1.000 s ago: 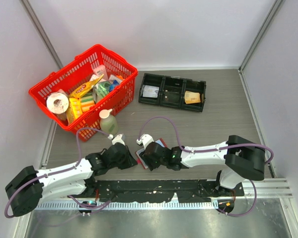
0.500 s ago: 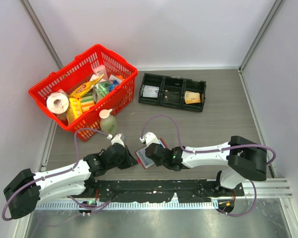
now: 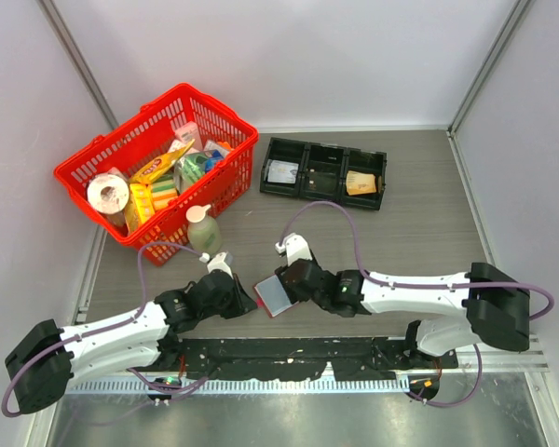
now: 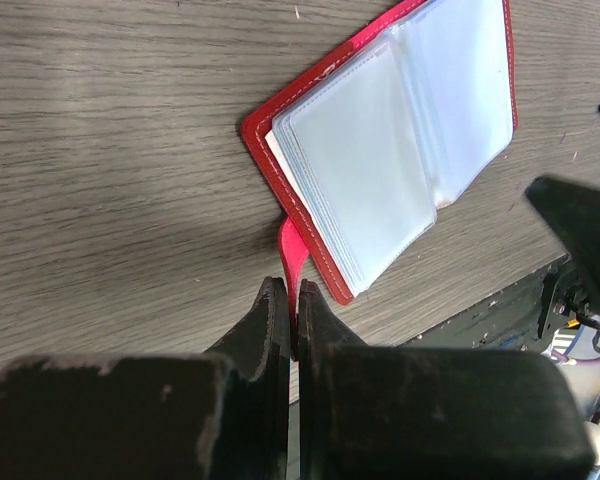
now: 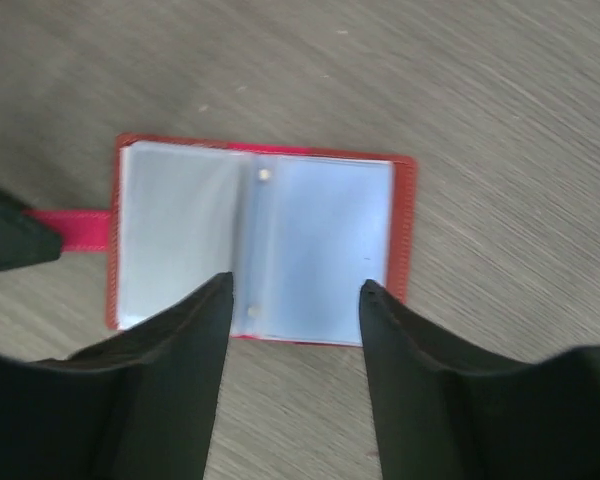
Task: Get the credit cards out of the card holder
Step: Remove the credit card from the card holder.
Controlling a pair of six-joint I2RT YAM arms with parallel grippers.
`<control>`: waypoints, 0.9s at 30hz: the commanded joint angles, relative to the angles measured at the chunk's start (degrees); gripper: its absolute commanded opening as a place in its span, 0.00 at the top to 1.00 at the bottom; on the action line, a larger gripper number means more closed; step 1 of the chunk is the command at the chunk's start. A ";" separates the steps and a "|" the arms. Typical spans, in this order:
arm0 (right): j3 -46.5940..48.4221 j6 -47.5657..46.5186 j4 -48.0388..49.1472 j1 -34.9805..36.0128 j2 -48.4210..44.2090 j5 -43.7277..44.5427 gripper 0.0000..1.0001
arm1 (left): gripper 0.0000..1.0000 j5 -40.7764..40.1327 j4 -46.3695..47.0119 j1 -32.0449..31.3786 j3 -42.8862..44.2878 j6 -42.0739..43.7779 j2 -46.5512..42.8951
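Note:
The card holder point(image 3: 272, 296) is a small red folding wallet lying open on the table, its pale blue-grey sleeves point(image 4: 400, 140) facing up. My left gripper point(image 4: 293, 300) is shut on its red snap tab point(image 4: 292, 255) at the holder's left edge point(image 3: 252, 304). My right gripper point(image 5: 295, 285) hovers open just above the holder's near edge, one finger on each side of the right-hand sleeve point(image 5: 325, 245). In the top view it sits at the holder's right side point(image 3: 285, 285). The credit cards cannot be told apart from the sleeves.
A red basket point(image 3: 158, 168) full of groceries stands at the back left, with a soap bottle point(image 3: 203, 231) just in front of it. A black three-compartment tray point(image 3: 324, 173) lies at the back centre. The black base rail point(image 3: 289, 354) runs along the near edge.
My right arm has risen higher above the card holder, uncovering more of its open sleeves. My left gripper stays clamped on the snap tab.

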 commanded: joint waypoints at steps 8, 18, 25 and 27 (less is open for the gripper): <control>3.44 -7.40 7.84 4.07 10.32 -14.66 0.24 | 1.00 -0.63 0.45 -0.41 -0.31 -0.15 -0.87; 5.11 -7.31 5.73 4.60 13.84 -11.59 0.24 | 1.00 -0.46 0.53 -0.41 -0.22 -0.24 -0.61; 6.08 -6.96 1.87 4.77 14.46 -5.18 0.27 | 1.00 0.51 0.45 -0.41 -0.13 -0.07 -0.78; 5.99 -6.70 1.16 4.78 13.94 -3.59 0.30 | 1.00 0.68 0.36 -0.41 -0.13 -0.07 -1.05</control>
